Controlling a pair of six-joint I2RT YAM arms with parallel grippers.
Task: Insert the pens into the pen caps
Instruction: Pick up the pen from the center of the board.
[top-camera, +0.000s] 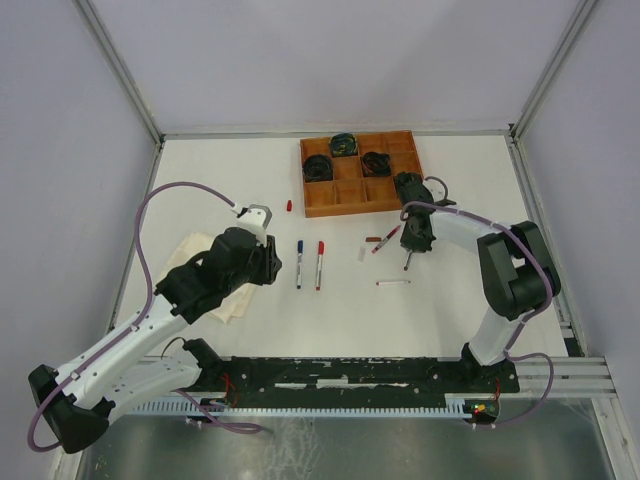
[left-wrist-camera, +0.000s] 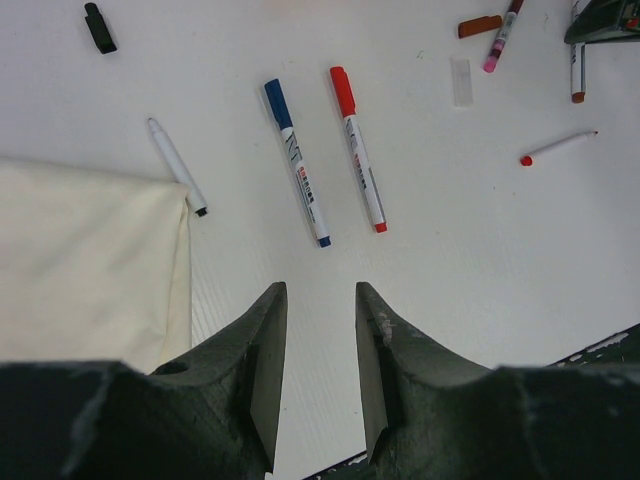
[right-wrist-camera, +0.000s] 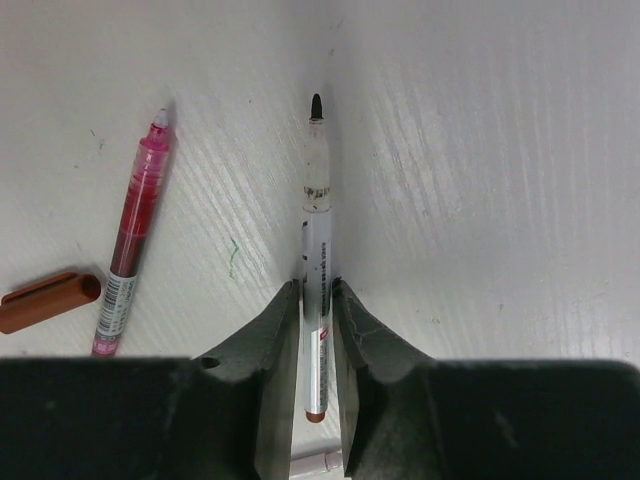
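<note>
My right gripper (right-wrist-camera: 318, 300) clamping a brown-ended pen (right-wrist-camera: 318, 200) mid-frame, left gripper (left-wrist-camera: 320, 295) hanging narrowly parted, empty, its camera alone showing a black cap (left-wrist-camera: 99, 27) upper left.

I am seeing small print on the blue-capped pen (left-wrist-camera: 297, 163) and the red-capped pen (left-wrist-camera: 357, 148). I am making out none.

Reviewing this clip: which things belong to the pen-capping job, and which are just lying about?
Job: brown-ended pen in right claw; pink pen; black-tipped pen; red-tipped pen; blue-capped pen; red-capped pen; brown cap; black cap; red cap; clear cap.
Lying about: cream cloth; wooden tray; coiled cables.
</note>
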